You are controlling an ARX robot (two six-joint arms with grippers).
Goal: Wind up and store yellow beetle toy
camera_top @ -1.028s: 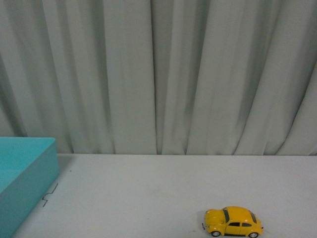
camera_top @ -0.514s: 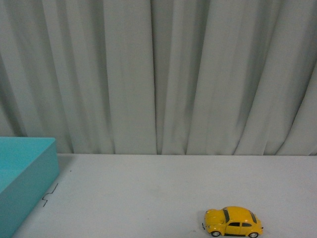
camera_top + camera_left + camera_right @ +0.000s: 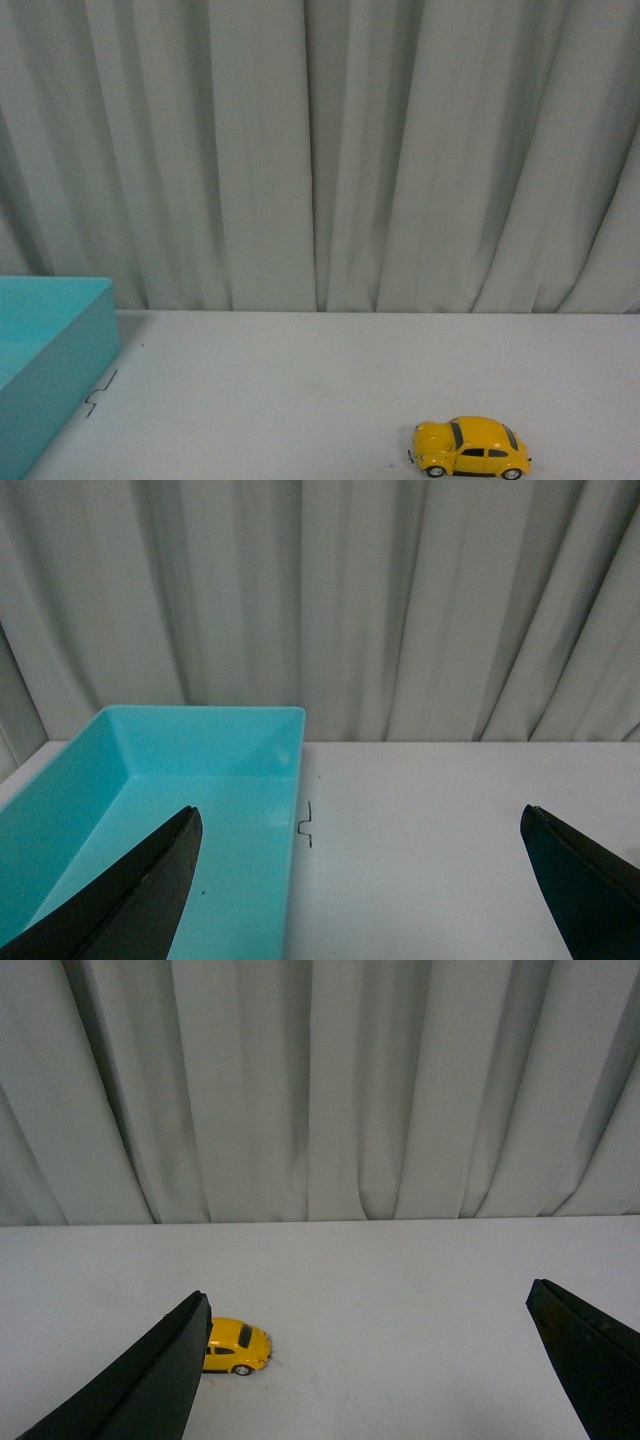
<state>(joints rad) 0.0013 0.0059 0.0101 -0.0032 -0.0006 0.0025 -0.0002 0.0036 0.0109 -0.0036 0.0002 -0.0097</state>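
Both end effectors gape wide, holding nothing: the left end effector (image 3: pixel 360 818) faces the rectangular turquoise open box (image 3: pixel 200 740), the right end effector (image 3: pixel 368 1293) faces the small rounded yellow beetle toy (image 3: pixel 236 1346). In the front view the toy stands at lower right on the white bench (image 3: pixel 300 380), well apart from the box at lower left. A pleated grey curtain (image 3: pixel 320 150) hangs behind.

Front view: teal bin (image 3: pixel 50 340) was cut by left and bottom edges. Right wrist view: front of yellow beetle toy (image 3: pixel 238 1346) lay hidden behind finger (image 3: pixel 160 1380) of right gripper (image 3: pixel 367 1295).
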